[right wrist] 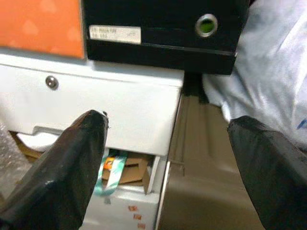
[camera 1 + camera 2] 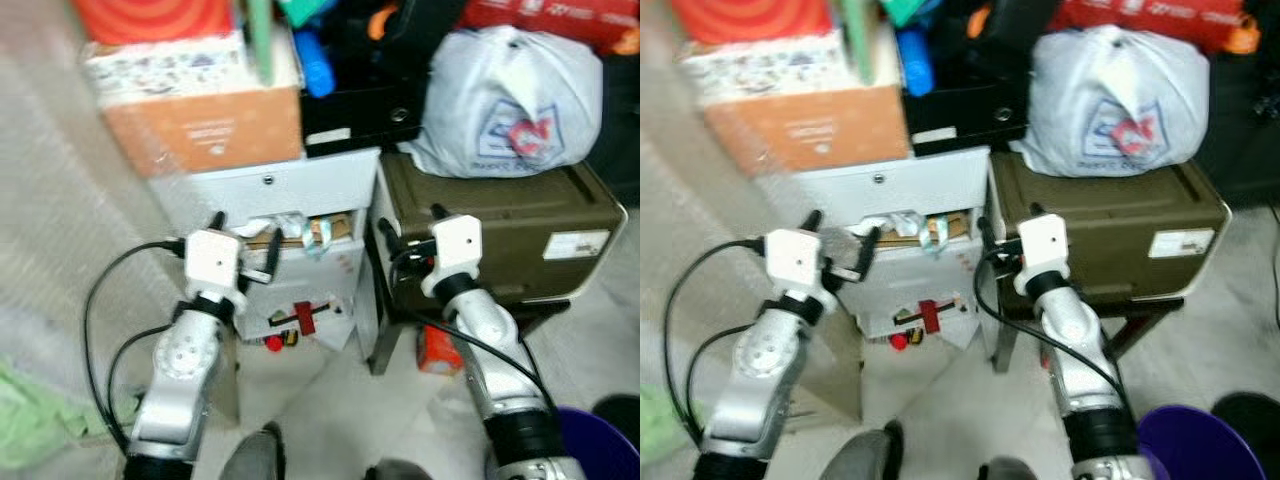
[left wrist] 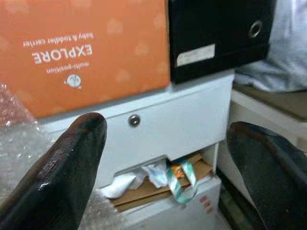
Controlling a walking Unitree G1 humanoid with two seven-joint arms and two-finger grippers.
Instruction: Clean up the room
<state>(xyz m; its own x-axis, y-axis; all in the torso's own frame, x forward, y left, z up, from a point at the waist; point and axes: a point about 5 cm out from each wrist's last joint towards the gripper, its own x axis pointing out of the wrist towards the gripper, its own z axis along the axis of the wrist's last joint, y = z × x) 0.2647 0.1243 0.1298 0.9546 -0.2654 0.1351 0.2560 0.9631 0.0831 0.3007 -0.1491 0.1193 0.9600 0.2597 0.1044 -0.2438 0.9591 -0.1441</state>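
Facing a white drawer unit [image 2: 290, 200], its open drawer [image 3: 158, 184] stuffed with cardboard, paper and ribbon [image 3: 180, 184]. Orange box [image 3: 86, 52] reads "EXPLORE". My left pincer [image 2: 243, 243] and right pincer [image 2: 405, 232] are both spread apart.

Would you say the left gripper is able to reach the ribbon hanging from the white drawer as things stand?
Probably yes: the left gripper is open right before the white drawer, and nothing stands between its fingers and the ribbon.
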